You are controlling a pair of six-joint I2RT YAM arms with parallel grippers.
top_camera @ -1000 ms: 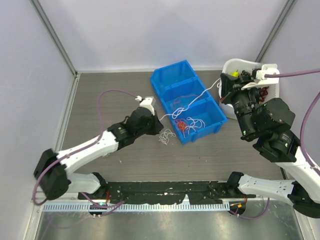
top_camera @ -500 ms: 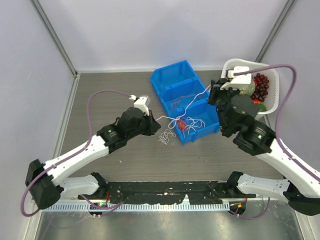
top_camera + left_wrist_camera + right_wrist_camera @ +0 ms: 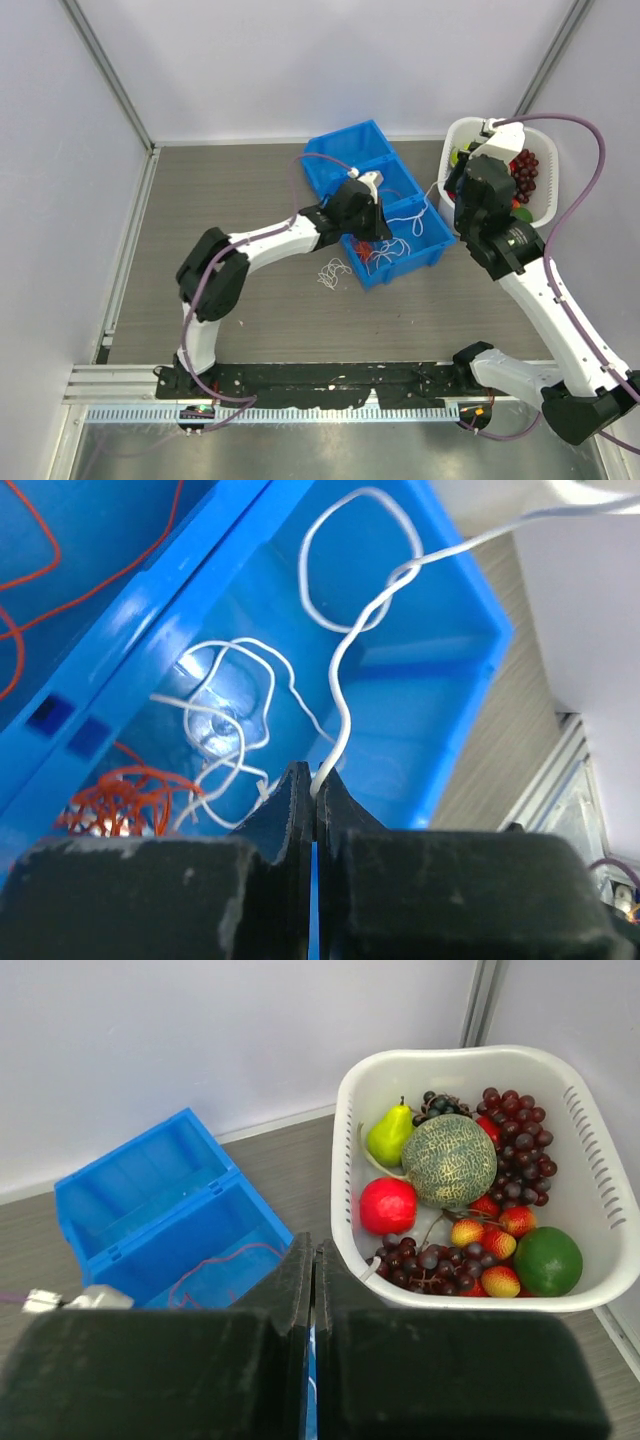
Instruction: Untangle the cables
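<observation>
The blue bin point(image 3: 345, 148) holds the cables. My left gripper point(image 3: 317, 783) hangs over the bin's near compartment, shut on the white cable point(image 3: 340, 695). From there this cable loops up and runs off toward the top right. In the top view the white cable point(image 3: 412, 203) spans from the left gripper point(image 3: 380, 212) to my right gripper point(image 3: 445, 188), whose jaws are pressed together on it beside the basket. An orange-red tangle point(image 3: 120, 798) lies in the near compartment among white curls. A pinkish cord point(image 3: 225, 1260) lies in the middle compartment. A small white curl point(image 3: 330, 272) rests on the table.
A white basket point(image 3: 352, 1090) full of fruit stands at the back right, close to the right gripper point(image 3: 314, 1250). The bin point(image 3: 120, 1185) sits tilted mid-table. Grey walls and metal posts enclose the table on three sides.
The left arm swung right from the table beside the bin to above the bin's near compartment. The right arm came down beside the basket. Both grippers stayed shut.
</observation>
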